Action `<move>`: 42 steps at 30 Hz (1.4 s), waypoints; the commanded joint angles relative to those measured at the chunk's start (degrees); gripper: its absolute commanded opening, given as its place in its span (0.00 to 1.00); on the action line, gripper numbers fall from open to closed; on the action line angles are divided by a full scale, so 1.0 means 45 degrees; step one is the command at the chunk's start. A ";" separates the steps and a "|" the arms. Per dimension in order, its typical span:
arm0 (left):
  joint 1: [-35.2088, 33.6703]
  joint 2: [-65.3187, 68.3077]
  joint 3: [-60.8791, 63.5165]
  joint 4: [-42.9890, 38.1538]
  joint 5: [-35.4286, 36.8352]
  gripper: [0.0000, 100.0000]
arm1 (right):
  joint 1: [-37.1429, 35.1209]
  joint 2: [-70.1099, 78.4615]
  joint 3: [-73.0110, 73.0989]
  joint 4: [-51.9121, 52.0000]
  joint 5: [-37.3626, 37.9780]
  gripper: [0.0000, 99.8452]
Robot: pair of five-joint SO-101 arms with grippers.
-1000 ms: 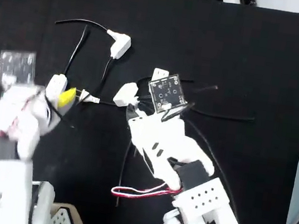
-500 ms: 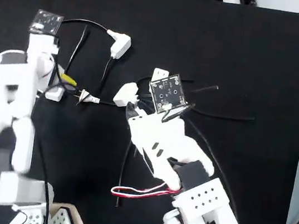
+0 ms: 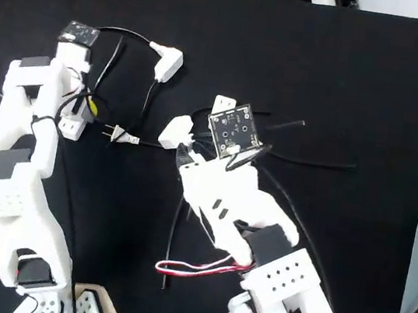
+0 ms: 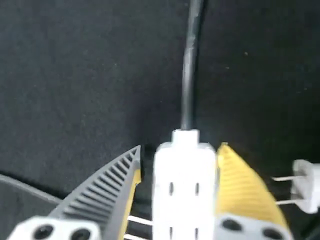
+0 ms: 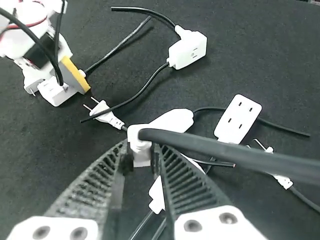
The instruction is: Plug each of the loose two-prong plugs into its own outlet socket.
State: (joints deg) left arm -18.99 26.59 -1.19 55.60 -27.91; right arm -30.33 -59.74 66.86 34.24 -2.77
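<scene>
**While Cords Sprawl, Two Arms Close In on White Fittings**

Where a tangle of black cords crosses the black tabletop (image 3: 377, 87), the left gripper (image 4: 180, 150) straddles a white outlet socket (image 4: 184, 185) lying flat at the left of the table. Its jaws are apart. The yellow pad (image 4: 242, 185) presses one side of the block, and the ribbed grey finger (image 4: 107, 187) sits just off the other. The socket is a small rectangular block with paired slots on its face and a black cord (image 4: 187, 65) leaving its far end.

Just beside it lies a loose two-prong plug (image 5: 106, 114), white, its two bare metal prongs pointing toward that socket but not touching it.

Near the table's middle, the right gripper (image 5: 140, 150) is clamped on a white connector (image 5: 139, 139). Whether this is a plug or a socket cannot be told.

Farther off rest an angled white socket (image 5: 189, 50) on its own cord and a flat white outlet (image 5: 239, 116) with two pairs of slots facing up.
</scene>
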 commanded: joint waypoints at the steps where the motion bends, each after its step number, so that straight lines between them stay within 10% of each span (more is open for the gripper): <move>1: -0.0049 -0.0020 -0.0987 0.1153 -0.0488 0.14 | 0.0215 -0.0127 -0.0068 -0.0274 -0.0039 0.01; 18: 0.2901 -0.4103 -0.2393 0.7287 0.1133 0.06 | 0.0234 -0.0147 -0.0068 -0.0234 -0.0039 0.01; 33: 0.5714 -0.8733 0.6652 0.2168 0.2969 0.16 | 0.1621 -0.0244 -0.0440 -0.0234 -0.0117 0.01; 42: 0.5265 -0.8987 0.6750 0.2501 0.3868 0.31 | 0.1700 -0.0244 -0.0459 -0.0254 -0.0117 0.01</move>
State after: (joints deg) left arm 5.36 -10.51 31.96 64.57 -10.33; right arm -23.56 -59.74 66.86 34.24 -2.77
